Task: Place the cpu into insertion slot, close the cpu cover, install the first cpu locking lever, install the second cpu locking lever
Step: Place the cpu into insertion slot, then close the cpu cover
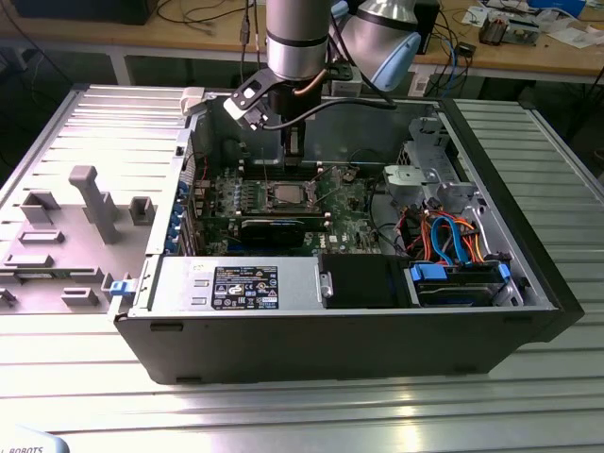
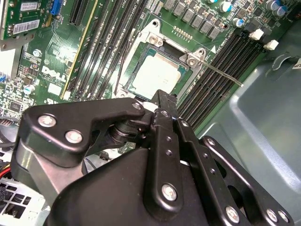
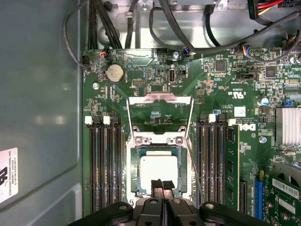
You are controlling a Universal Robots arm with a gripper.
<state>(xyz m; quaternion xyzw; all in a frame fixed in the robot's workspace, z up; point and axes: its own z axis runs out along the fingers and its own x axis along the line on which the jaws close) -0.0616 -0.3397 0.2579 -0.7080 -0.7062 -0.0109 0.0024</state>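
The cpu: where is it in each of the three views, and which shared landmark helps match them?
Exterior view: the cpu is the pale square on the motherboard, under the arm.
Second wrist view: the cpu lies just beyond the claw.
First wrist view: the cpu lies between the claw and the open cpu cover.
Shared landmark: black memory slots flank it on both sides.

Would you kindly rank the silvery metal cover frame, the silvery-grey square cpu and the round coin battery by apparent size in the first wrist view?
1. silvery metal cover frame (hinged open, possibly nearer)
2. silvery-grey square cpu
3. round coin battery
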